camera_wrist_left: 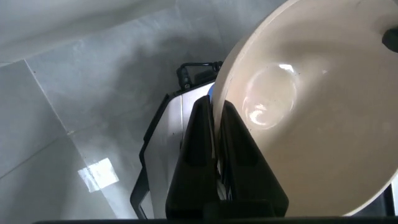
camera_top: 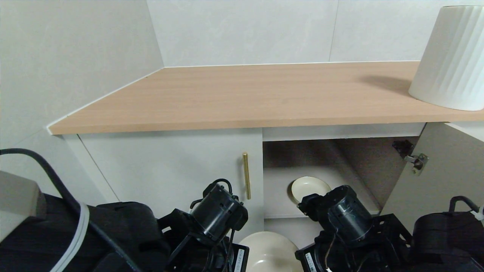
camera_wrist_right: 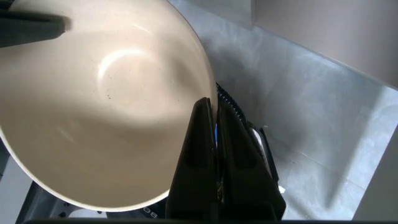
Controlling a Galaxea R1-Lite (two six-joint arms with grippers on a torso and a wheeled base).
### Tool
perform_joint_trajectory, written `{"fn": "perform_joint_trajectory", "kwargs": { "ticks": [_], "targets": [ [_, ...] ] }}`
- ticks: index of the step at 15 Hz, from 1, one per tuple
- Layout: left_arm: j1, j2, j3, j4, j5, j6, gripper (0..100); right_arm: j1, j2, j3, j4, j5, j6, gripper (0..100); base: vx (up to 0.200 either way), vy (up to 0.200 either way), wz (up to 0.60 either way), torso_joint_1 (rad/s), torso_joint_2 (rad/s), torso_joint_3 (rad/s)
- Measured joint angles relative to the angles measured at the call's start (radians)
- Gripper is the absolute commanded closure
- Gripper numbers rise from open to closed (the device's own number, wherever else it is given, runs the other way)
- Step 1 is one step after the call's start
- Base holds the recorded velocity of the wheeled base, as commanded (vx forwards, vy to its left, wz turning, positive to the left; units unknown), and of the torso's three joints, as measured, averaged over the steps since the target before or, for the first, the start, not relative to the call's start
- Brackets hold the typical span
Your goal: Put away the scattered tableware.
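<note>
A large cream bowl (camera_top: 269,249) hangs low in front of the cabinet, held between both arms. In the left wrist view my left gripper (camera_wrist_left: 216,111) is shut on the rim of this bowl (camera_wrist_left: 311,112), one finger inside and one outside. My right gripper (camera_wrist_right: 215,113) pinches the opposite rim of the bowl (camera_wrist_right: 106,106) in the same way. A smaller cream bowl (camera_top: 311,187) sits on a shelf of the open cabinet (camera_top: 280,200), behind the right wrist.
The cabinet's right door (camera_top: 435,177) stands open; the left door (camera_top: 170,166) with its brass handle (camera_top: 246,175) is closed. A white ribbed shade (camera_top: 452,56) stands on the wooden countertop (camera_top: 242,94) at the right. Grey tiled floor (camera_wrist_left: 74,112) lies below.
</note>
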Motion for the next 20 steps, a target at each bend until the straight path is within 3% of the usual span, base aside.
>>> {"fn": "perform_joint_trajectory", "kwargs": {
  "ticks": [2,3,15,20],
  "targets": [
    [0.000,0.000,0.000,0.001,0.003,0.000,100,0.000,0.000,0.000,0.001,-0.001,0.000,100,0.000,0.000,0.00,0.000,0.00,0.000],
    [-0.001,0.000,0.000,0.002,0.008,0.001,0,0.000,0.000,-0.001,0.001,-0.001,0.000,100,0.000,0.000,0.00,0.000,0.00,0.000],
    [-0.007,-0.004,-0.002,0.003,0.015,0.000,0,-0.008,0.020,0.000,0.007,-0.054,-0.005,100,0.000,0.000,0.00,0.000,0.00,0.000],
    [-0.007,-0.007,-0.002,0.002,0.017,0.000,0,-0.096,0.050,0.005,0.041,-0.136,-0.073,100,0.000,0.000,0.00,0.000,0.00,0.000]
  ]
}}
